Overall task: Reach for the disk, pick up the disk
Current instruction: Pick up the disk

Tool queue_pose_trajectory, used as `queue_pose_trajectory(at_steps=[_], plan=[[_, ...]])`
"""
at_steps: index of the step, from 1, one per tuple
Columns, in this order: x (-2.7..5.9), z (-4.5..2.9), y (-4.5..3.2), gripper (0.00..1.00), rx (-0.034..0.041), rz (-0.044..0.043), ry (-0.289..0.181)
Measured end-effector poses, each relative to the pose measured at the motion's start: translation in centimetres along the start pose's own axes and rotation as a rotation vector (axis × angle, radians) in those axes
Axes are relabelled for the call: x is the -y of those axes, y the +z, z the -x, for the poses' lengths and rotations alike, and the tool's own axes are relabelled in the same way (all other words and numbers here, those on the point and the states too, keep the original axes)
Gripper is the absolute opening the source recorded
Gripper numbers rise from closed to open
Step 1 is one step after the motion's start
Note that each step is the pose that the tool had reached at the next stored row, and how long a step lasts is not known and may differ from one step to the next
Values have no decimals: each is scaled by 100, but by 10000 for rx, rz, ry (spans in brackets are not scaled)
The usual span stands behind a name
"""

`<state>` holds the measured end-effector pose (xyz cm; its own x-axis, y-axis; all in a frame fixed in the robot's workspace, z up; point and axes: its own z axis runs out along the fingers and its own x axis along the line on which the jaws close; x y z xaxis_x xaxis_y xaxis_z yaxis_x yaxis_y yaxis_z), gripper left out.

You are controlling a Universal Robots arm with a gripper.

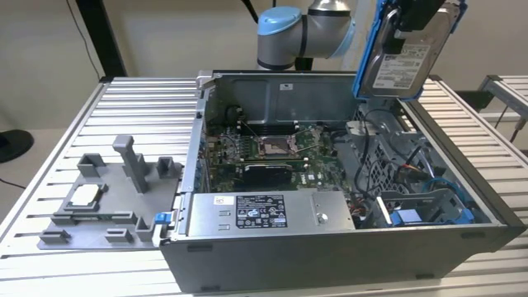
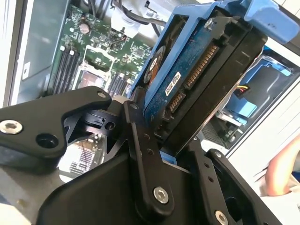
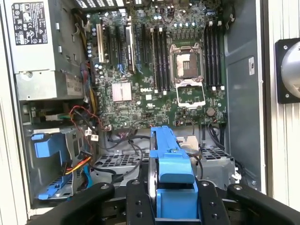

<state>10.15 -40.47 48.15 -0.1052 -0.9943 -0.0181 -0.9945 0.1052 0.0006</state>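
- Gripping the flat silver-grey metal disk (image 1: 410, 52) with its white label and blue plastic frame, the black pincer (image 2: 161, 140) held it high above the open grey computer case (image 1: 330, 247), near the case's rear corner on the exterior view's right.
- The pincer's fingers (image 3: 206, 201) were closed on the disk from both sides; in the second wrist view one black finger (image 2: 145, 154) lay flat against the blue frame just beside the connector edge.
- The disk hung roughly upright and slightly tilted, clear of the case and touching nothing below; the green motherboard (image 3: 154, 70) and the blue drive bay (image 3: 47, 145) lay well beneath it.
- Judged by its look, the disk was stiff, fairly dense and sensitive to knocks; its smooth metal faces could slip, so the plastic frame sides seemed the safer place to clamp, away from the exposed circuit board and connector.
- A grey moulded fixture tray (image 1: 107, 198) sat on the ribbed metal desk (image 1: 49, 154) beside the case, on the exterior view's left.
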Motion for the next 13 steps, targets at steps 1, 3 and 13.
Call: queue_pose_trajectory(at_steps=[1, 3, 13], plan=[[1, -11, 2, 0, 0, 0, 0], [2, -28, 5, 0, -1, 0, 0], [11, -127, 24, 0, -6, 2, 0]])
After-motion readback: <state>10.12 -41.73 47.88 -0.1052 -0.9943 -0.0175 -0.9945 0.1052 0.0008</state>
